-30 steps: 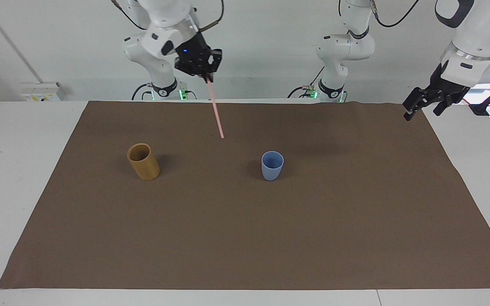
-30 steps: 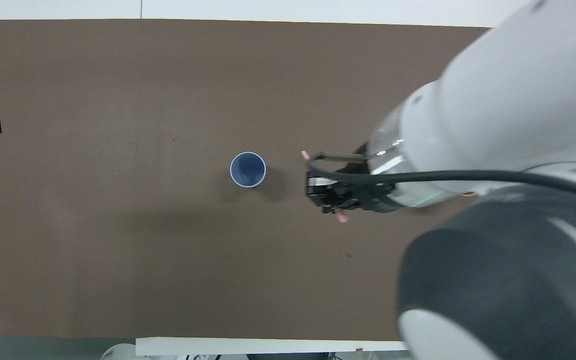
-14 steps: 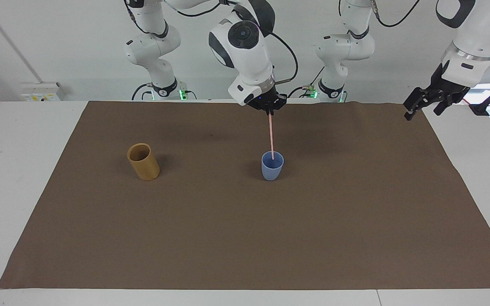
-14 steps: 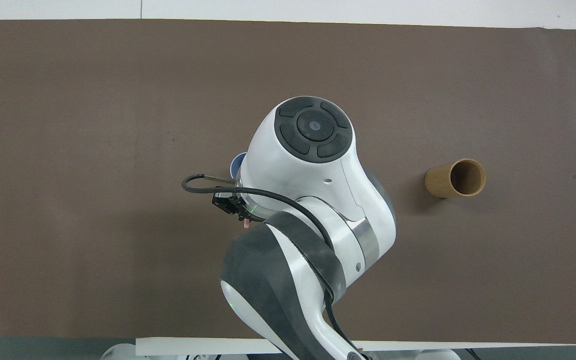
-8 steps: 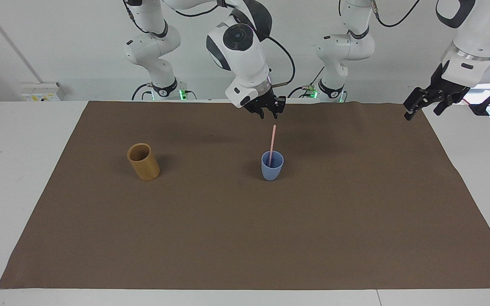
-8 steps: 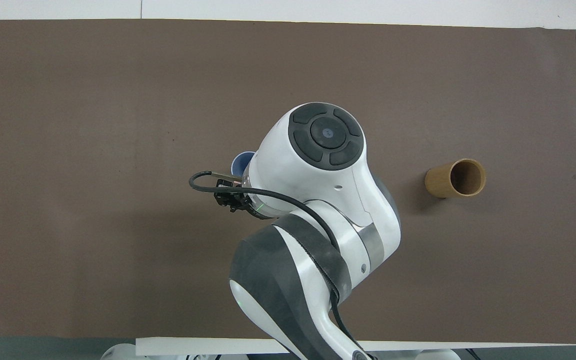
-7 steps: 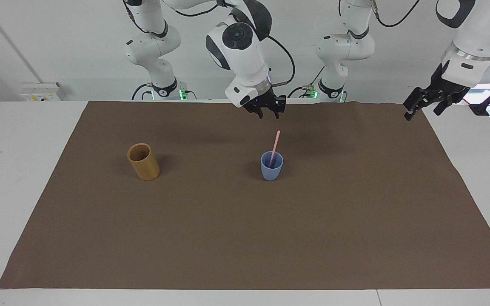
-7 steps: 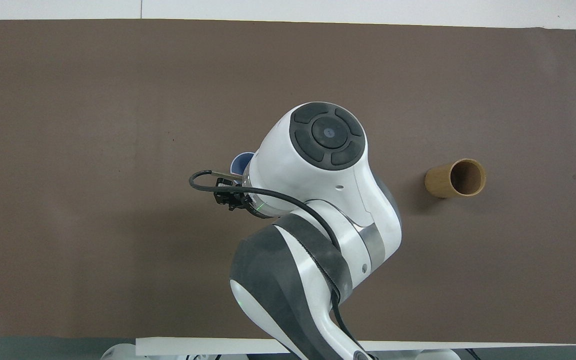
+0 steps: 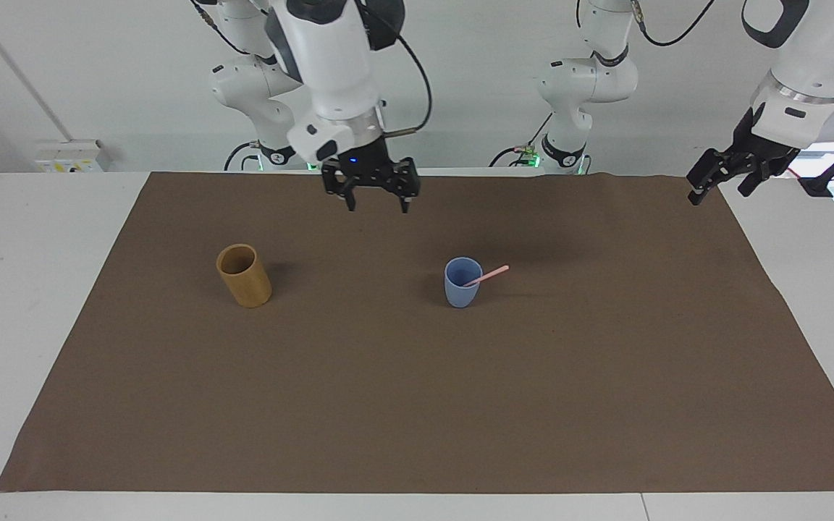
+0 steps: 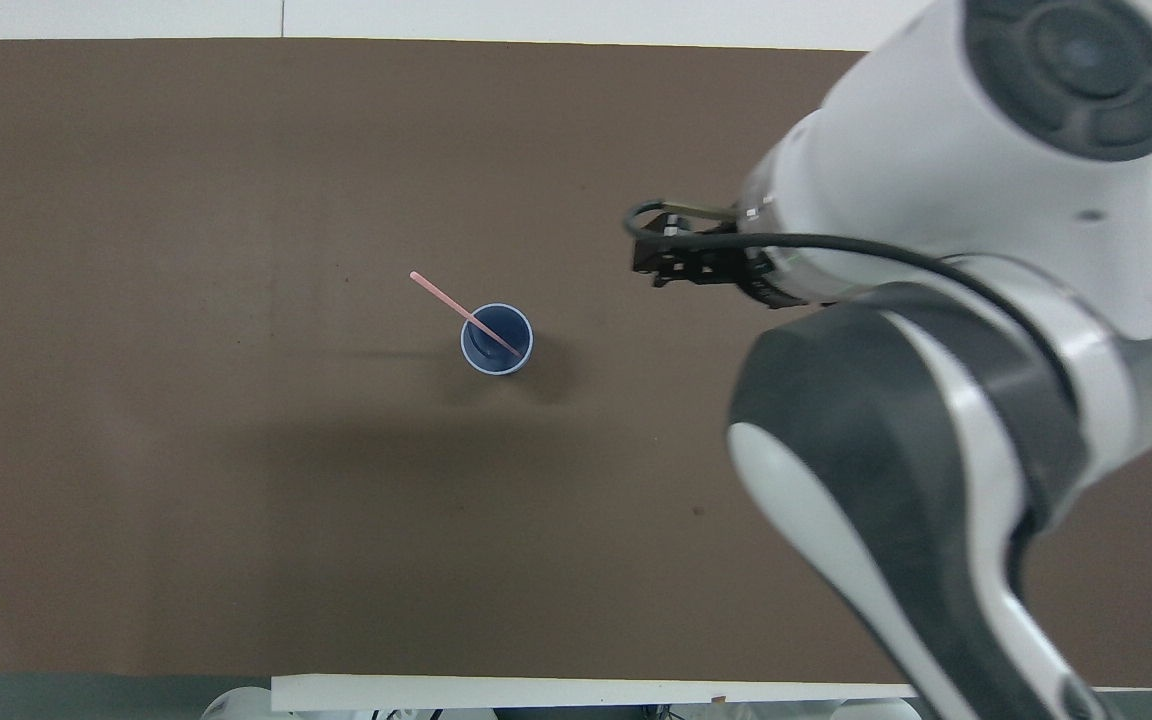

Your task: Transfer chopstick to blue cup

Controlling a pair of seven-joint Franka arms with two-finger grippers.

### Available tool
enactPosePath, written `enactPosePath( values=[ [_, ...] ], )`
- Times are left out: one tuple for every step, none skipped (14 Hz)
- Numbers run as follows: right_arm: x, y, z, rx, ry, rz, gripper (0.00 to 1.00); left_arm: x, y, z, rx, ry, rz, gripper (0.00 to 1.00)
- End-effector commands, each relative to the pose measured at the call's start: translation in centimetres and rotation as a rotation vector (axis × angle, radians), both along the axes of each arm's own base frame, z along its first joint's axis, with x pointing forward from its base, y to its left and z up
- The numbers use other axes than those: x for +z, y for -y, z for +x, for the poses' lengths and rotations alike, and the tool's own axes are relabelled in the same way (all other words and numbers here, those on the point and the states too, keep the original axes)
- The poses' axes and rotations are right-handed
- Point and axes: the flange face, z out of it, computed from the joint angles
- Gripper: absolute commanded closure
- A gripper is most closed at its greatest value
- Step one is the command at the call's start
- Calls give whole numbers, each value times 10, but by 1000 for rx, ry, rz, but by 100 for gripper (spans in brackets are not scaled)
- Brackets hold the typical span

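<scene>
While the chopstick (image 9: 486,275) leans in the blue cup (image 9: 462,283), both the right hand (image 9: 373,205) and left hand (image 9: 715,186) hang open and empty.

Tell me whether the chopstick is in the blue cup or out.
In. The chopstick has its lower end inside the blue cup and leans on the rim, its upper end sticking out toward the left arm's end of the table.

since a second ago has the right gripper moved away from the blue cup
Yes. The right gripper, open and empty, has shifted from over the blue cup toward the tan cup.
</scene>
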Motion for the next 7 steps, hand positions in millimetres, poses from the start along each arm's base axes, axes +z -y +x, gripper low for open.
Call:
enactPosePath(
  values=[
    [40, 75, -33, 55, -27, -158, 0, 0, -3, -5, 4, -9, -5, 0],
    [50, 110, -40, 102, -46, -175, 0, 0, -3, -5, 4, -9, -5, 0],
    [52, 138, -39, 147, -53, -164, 0, 0, -3, -5, 4, -7, -5, 0],
    [52, 159, -37, 177, -51, -156, 0, 0, -3, -5, 4, -9, -5, 0],
    [50, 181, -37, 184, -47, -140, 0, 0, -3, -5, 4, -7, -5, 0],
    [49, 203, -36, 180, -49, -105, 0, 0, -2, -5, 2, -7, -5, 0],
    [50, 224, -36, 167, -45, -73, 0, 0, -2, -5, 2, -9, -5, 0]
  ],
)
